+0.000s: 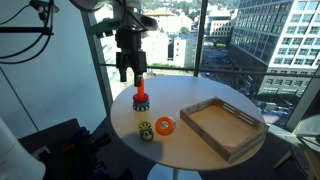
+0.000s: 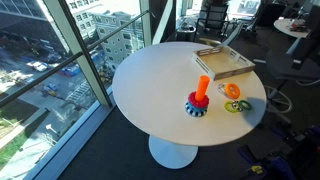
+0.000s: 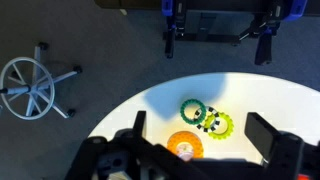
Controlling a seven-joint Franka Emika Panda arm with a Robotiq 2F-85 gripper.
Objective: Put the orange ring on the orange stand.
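Observation:
The orange ring [image 1: 164, 125] lies flat on the white round table, between the orange stand [image 1: 140, 98] and the wooden tray. It shows in both exterior views [image 2: 232, 91], and in the wrist view [image 3: 185, 146] with a pale centre. The stand [image 2: 200, 97] is an upright orange peg on a round base with a bluish bottom. My gripper [image 1: 128, 70] hangs open and empty high up, well to the side of the stand. In the wrist view its fingers [image 3: 203, 128] are wide apart, high over the rings. The stand is mostly hidden there. The gripper is at the right edge of one exterior view.
A yellow-green ring [image 1: 146, 130] [image 3: 216, 124] lies beside the orange ring, overlapping a dark green ring [image 3: 192, 110]. An empty wooden tray [image 1: 228, 141] [image 2: 209, 68] sits further along the table [image 2: 150, 90]. Glass windows run along one side. An office chair base [image 3: 30, 88] stands on the floor.

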